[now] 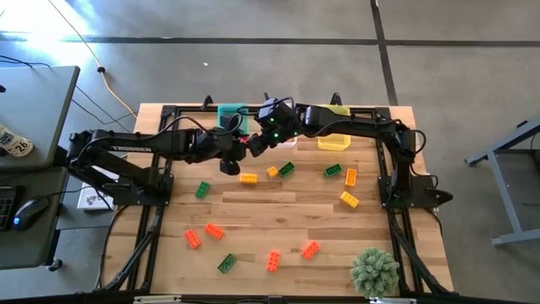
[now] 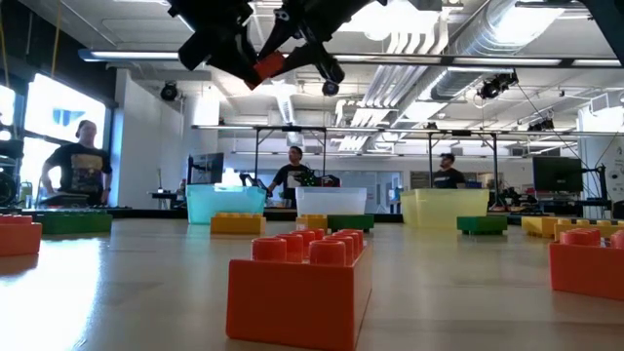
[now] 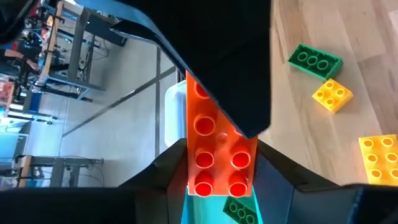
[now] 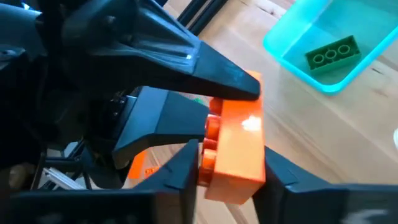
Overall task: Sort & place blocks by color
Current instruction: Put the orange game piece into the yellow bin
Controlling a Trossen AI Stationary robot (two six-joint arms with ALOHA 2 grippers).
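- Orange brick [image 4: 235,149]: glossy hard plastic, rectangular, round studs in two rows. It hangs in the air above the back middle of the table, near the teal bin [image 1: 230,114].
- Both grippers are on that one brick. The left gripper [image 1: 245,145] pinches it between its matte black fingers [image 3: 171,168], and the right gripper [image 1: 268,135] clamps it from the opposite side.
- In the right wrist view, the right fingers [image 4: 180,171] grip the brick's sides while the other arm's wedge-shaped fingers close on it from above and beside.
- Low view: both grippers meet high over the table, with the brick showing as a small orange patch [image 2: 268,65] between them.
- Teal bin: translucent, with rounded corners. One green studded brick [image 4: 332,52] lies flat inside.
- Clear bin [image 2: 331,201] and translucent yellow bin [image 1: 334,139] sit along the back edge.
- Table [image 1: 278,215]: pale wood planks, smooth, with visible grain.
- Loose bricks are scattered on the boards: green [image 1: 202,190], yellow [image 1: 248,178] and orange [image 1: 310,250]. All are studded and lie flat, mostly apart.
- Fuzzy green plant [image 1: 375,272] stands at the front right corner.
- People stand in the room behind the table.
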